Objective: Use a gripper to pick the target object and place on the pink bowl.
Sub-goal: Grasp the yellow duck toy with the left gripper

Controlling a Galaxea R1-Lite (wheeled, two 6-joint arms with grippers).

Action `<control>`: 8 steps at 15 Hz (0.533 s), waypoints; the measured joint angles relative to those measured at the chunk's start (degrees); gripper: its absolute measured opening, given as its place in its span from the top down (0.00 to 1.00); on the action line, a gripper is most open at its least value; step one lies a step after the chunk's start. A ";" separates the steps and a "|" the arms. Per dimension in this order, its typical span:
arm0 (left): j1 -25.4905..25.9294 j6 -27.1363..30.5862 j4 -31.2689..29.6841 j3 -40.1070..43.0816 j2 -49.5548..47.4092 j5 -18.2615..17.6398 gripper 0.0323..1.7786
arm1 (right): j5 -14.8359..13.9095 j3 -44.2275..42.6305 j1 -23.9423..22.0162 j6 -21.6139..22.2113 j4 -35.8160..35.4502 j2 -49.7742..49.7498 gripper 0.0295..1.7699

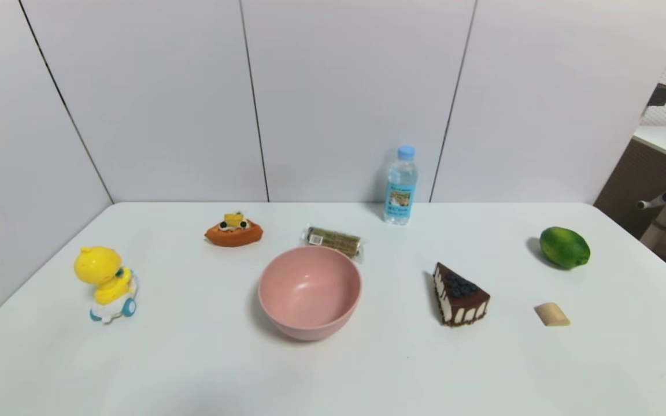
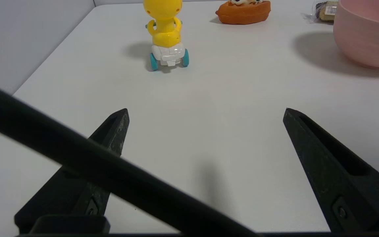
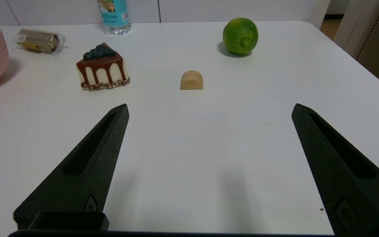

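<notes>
Nothing had been done yet: the small yellow plastic duck toy on its white, blue-wheeled base (image 1: 106,283) stood on the white bench (image 1: 367,370), well left of the empty round pink bowl (image 1: 309,291). The left tool (image 2: 206,113) and right tool (image 3: 209,108) were both spread apart, holding nothing; picking and placing remained.

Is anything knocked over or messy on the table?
No, nothing stands out. The duck toy, pink bowl, water bottle and cake slice all sit upright, with nothing spilled or broken.
</notes>
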 joint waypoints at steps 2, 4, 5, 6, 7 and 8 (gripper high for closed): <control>0.00 0.00 0.00 0.00 0.00 0.00 0.05 | 0.00 0.00 0.02 0.05 0.00 0.00 0.03; 0.00 0.11 0.00 0.00 0.00 0.00 0.05 | 0.02 0.00 0.02 0.02 -0.02 0.00 0.03; 0.00 0.39 0.00 0.00 0.00 0.00 0.05 | 0.00 0.00 0.02 0.02 0.00 0.00 0.03; 0.00 0.61 0.00 0.00 0.00 -0.02 0.05 | 0.02 0.00 0.02 0.02 -0.02 0.00 0.03; 0.00 0.66 0.00 0.00 0.00 -0.05 0.05 | 0.00 0.00 0.02 0.02 -0.02 0.00 0.03; 0.00 0.46 0.00 0.00 0.10 -0.05 0.05 | 0.00 0.00 0.02 0.00 -0.02 0.00 0.03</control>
